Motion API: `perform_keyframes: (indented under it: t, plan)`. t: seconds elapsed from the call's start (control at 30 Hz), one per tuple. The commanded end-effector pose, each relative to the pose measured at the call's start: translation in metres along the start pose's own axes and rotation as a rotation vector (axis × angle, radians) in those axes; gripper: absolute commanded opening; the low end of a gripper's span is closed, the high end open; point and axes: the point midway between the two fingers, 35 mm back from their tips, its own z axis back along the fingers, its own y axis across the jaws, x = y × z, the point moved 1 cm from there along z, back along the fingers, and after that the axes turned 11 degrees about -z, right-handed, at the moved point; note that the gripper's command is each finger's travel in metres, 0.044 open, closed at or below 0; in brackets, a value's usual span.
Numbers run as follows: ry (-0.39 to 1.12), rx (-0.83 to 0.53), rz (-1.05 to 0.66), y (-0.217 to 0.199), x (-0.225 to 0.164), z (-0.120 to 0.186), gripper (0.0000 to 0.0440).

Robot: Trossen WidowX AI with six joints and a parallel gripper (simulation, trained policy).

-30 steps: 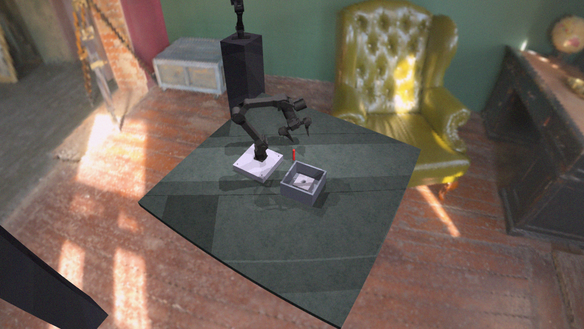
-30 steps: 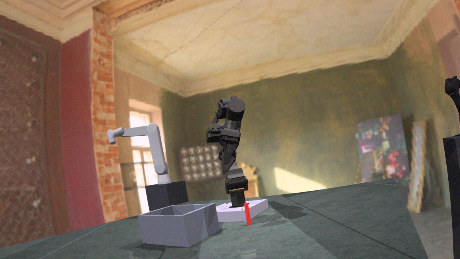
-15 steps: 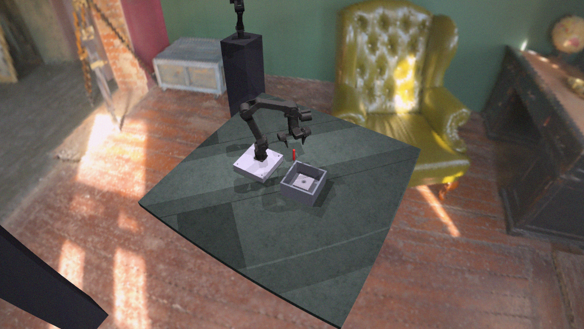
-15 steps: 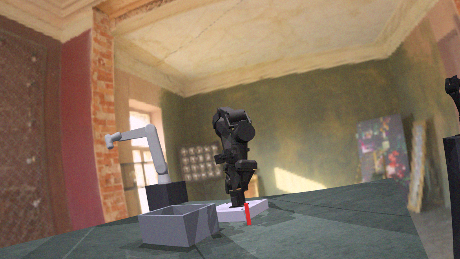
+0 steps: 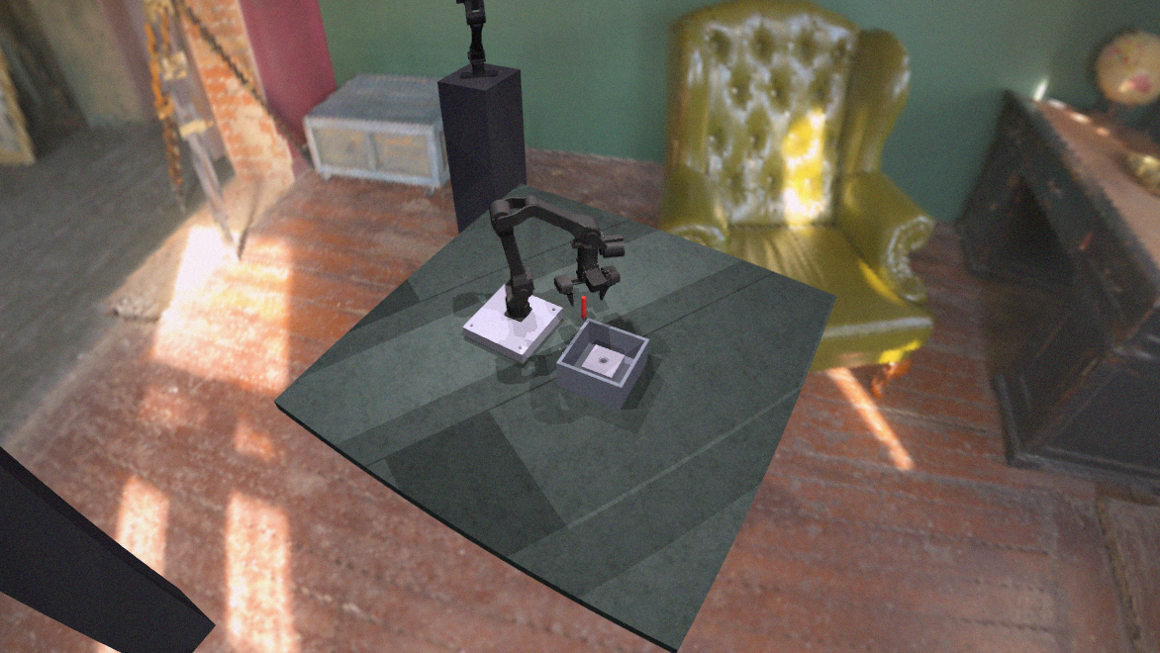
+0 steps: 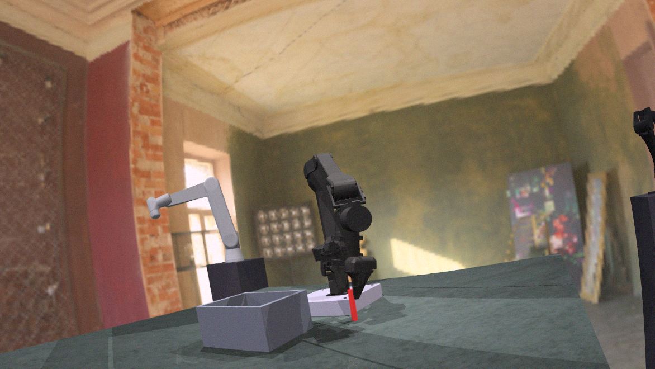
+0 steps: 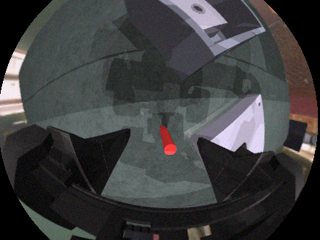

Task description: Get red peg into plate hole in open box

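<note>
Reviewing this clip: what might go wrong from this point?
The peg stands upright and unsupported below the open gripper, so a fingertip might knock it over on the way down. The hole lies inside the box; the walls could catch the gripper during insertion.

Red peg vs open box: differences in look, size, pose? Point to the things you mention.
The red peg [image 5: 583,307] [image 6: 352,305] [image 7: 166,140] is red, slim and solid-looking; the open box [image 5: 591,389] [image 6: 232,326] [image 7: 156,34] is gray, wide and hollow. The peg stands on end; the box sits flat, opening up. Both rest on the dark green table [image 5: 454,454] [image 6: 435,320] [image 7: 65,73], ungripped.
</note>
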Motion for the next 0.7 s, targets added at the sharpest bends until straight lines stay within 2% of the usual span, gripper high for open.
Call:
perform_keyframes:
  t: [0.0,0.13,0.2,0.4,0.67]
  plan:
    - [0.004,-0.014,0.013,0.0,-0.003,-0.017,0.044]
    - [0.003,-0.014,0.021,0.0,-0.005,-0.032,0.0439]
    - [0.004,-0.02,0.027,0.0,-0.005,-0.039,0.0422]
    - [0.013,-0.055,0.032,-0.005,-0.008,-0.055,0.0271]
    - [0.018,-0.114,0.028,-0.009,-0.008,-0.062,0.0061]
